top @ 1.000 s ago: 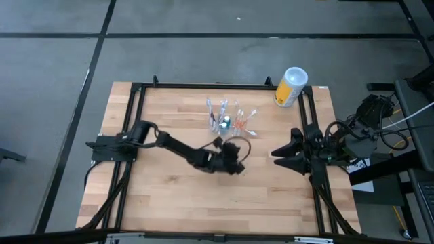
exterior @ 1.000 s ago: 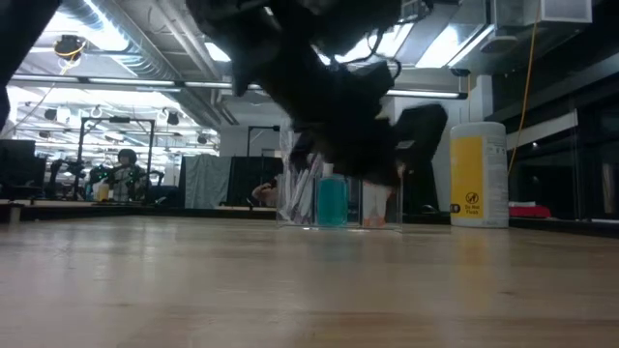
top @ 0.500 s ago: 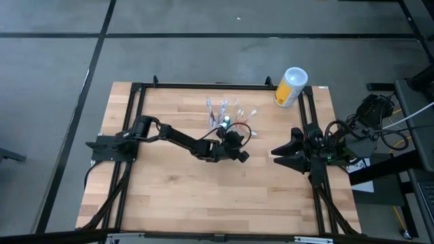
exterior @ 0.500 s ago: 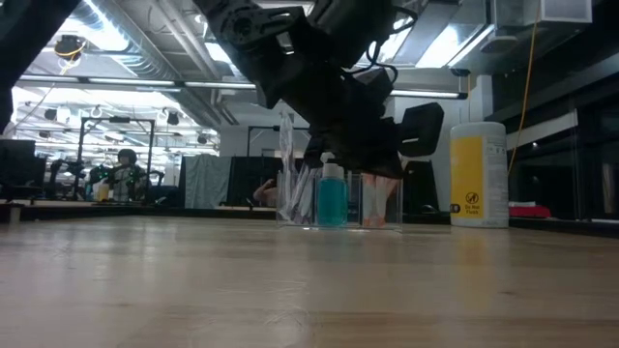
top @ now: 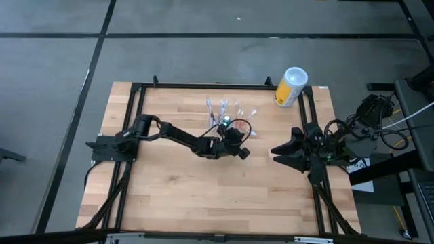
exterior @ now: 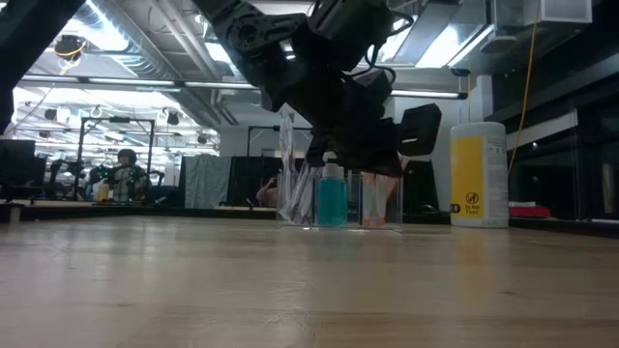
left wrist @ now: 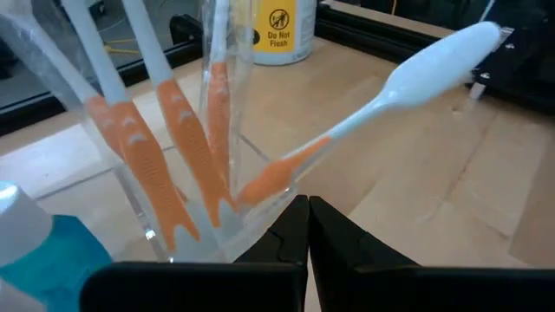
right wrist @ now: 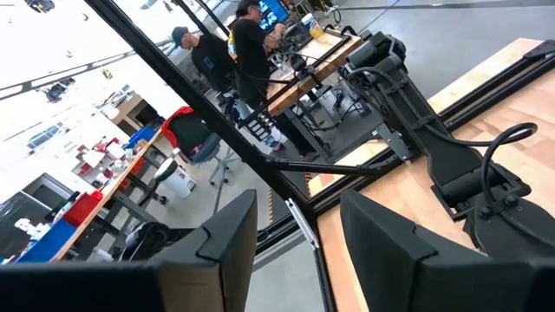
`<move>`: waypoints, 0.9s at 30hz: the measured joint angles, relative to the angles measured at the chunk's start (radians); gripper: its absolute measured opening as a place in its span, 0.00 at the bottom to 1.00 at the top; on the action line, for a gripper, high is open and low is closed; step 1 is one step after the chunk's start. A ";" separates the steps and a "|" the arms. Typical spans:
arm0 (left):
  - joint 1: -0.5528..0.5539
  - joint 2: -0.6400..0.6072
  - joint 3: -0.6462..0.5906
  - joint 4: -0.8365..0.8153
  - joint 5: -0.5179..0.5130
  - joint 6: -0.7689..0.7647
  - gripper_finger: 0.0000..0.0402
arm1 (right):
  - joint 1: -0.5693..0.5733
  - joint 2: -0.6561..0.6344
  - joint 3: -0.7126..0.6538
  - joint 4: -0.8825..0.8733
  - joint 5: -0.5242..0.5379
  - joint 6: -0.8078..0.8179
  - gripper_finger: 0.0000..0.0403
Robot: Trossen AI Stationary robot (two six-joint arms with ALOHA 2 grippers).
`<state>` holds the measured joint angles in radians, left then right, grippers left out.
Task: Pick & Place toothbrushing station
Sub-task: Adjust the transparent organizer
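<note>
Beside toothbrushing station [top: 230,114]: left end effector [top: 241,152] closed; right end effector [top: 274,155] apart.

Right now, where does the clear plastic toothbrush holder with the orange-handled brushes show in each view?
High view: clear plastic toothbrush holder at the table's far middle, just beyond the left gripper.
Low view: centre, partly behind the left arm.
Left wrist view: fills the near left, just past the shut fingers.
Right wrist view: not in it.
Shared landmark: yellow cylinder canister with white lid, right of the holder in the high and low views.
</note>
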<state>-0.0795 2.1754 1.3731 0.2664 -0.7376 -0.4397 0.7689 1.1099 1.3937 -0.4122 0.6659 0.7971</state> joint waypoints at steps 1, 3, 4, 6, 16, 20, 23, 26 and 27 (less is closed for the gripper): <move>0.002 0.000 0.000 0.002 0.000 0.006 0.01 | 0.000 0.000 0.000 0.000 0.000 0.000 0.42; 0.005 0.000 0.000 0.002 0.001 0.004 0.00 | 0.000 0.000 0.000 0.000 0.000 0.000 0.42; 0.008 0.000 0.000 0.001 0.001 0.001 0.00 | 0.000 0.000 0.000 0.000 0.000 0.000 0.42; 0.015 0.000 0.000 0.002 0.003 0.000 0.00 | 0.000 0.000 0.000 0.000 0.000 0.000 0.42; 0.023 0.009 0.000 0.019 0.026 0.005 0.00 | 0.000 -0.012 0.000 0.000 0.000 -0.001 0.42; 0.023 0.042 -0.002 0.039 0.052 -0.020 0.00 | 0.000 -0.016 0.000 -0.001 0.000 -0.008 0.42; 0.023 0.053 -0.001 0.054 0.055 -0.030 0.01 | 0.000 -0.020 0.000 -0.001 0.000 -0.008 0.42; 0.021 0.054 -0.001 0.053 0.056 -0.038 0.00 | 0.000 -0.021 0.000 -0.002 0.000 -0.007 0.42; 0.020 0.054 -0.001 0.056 0.054 -0.038 0.00 | 0.000 -0.021 0.000 -0.002 0.000 -0.007 0.42</move>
<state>-0.0598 2.2295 1.3720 0.3222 -0.6840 -0.4774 0.7689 1.0889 1.3933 -0.4145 0.6657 0.7902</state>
